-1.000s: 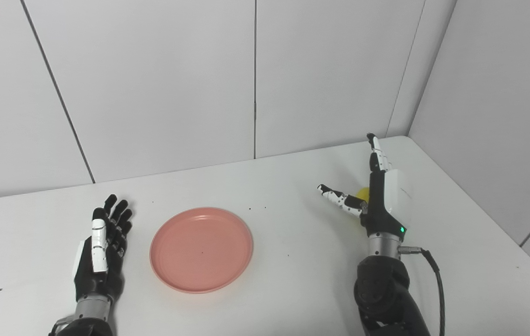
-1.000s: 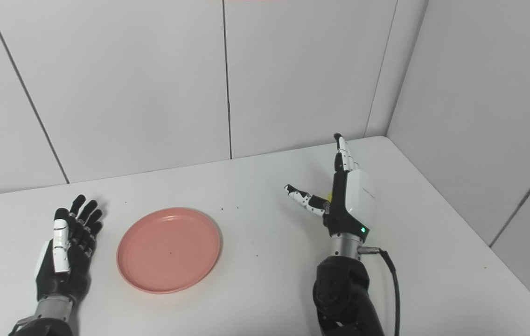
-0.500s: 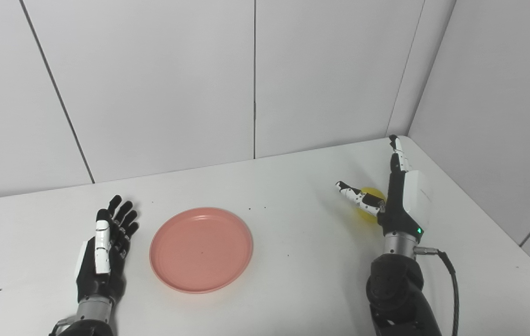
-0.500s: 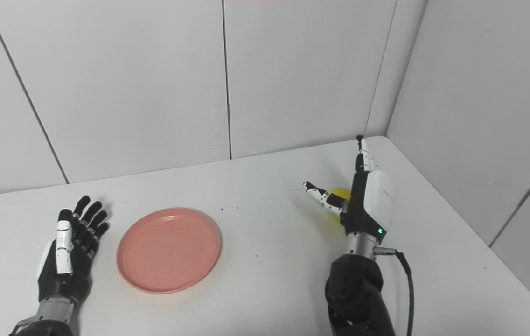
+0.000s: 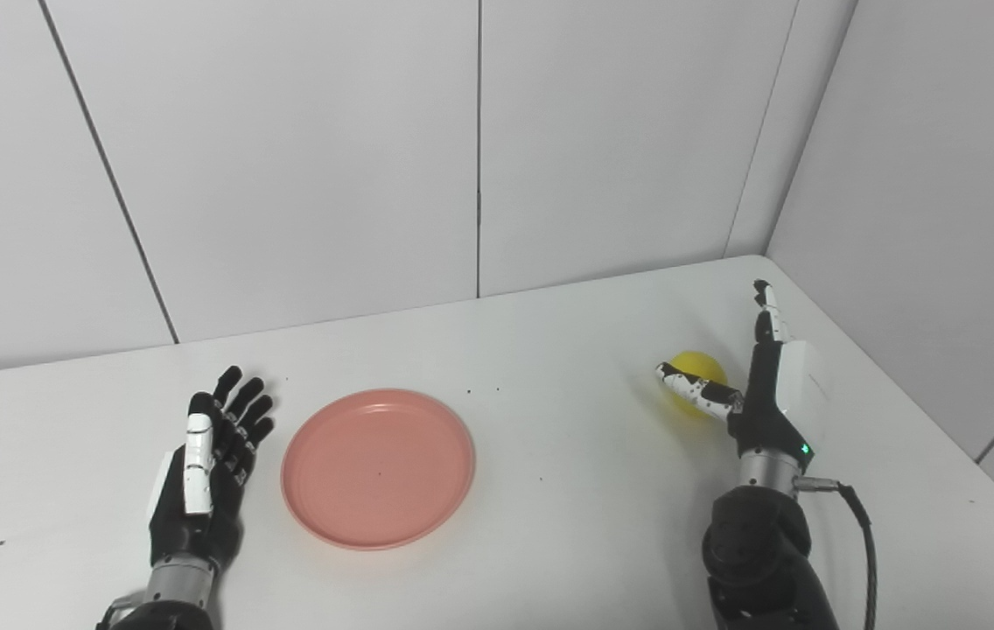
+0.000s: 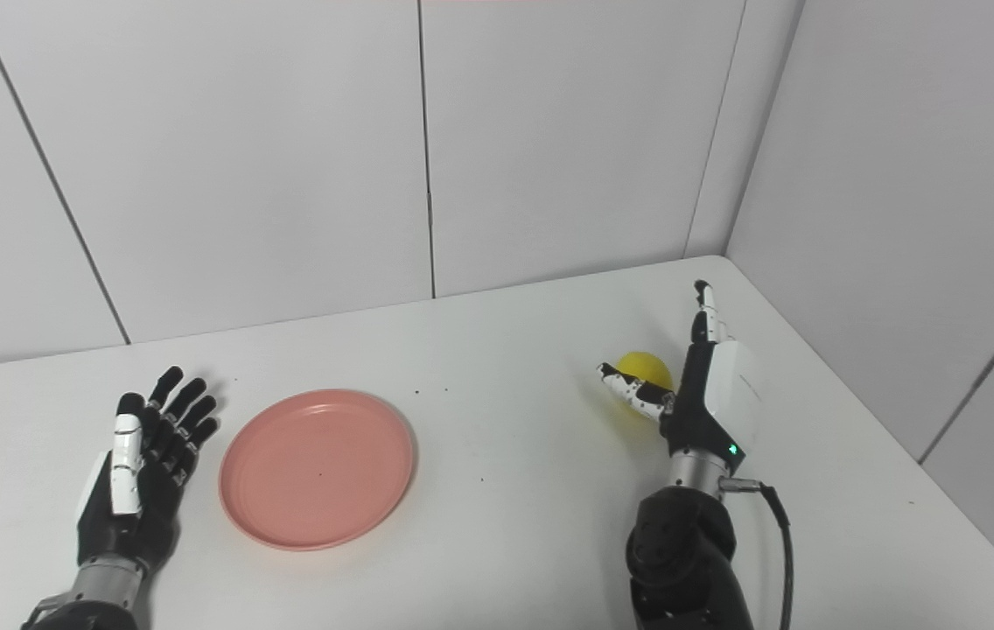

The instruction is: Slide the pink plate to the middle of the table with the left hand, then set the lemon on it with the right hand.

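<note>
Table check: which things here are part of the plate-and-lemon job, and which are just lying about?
Part of the job:
- pink plate
- lemon
- left robot hand, open beside the plate
- right robot hand, open at the lemon

Just there:
- table
- cable on the right arm
- small dark specks on the table; no loose clutter

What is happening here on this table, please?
A humanoid robot works at a white table. Its right hand is open beside a yellow lemon near the right corner, thumb in front of the fruit, not holding it. The left hand lies open just left of the pink plate, not clearly touching it. The plate is empty and sits left of centre.
</note>
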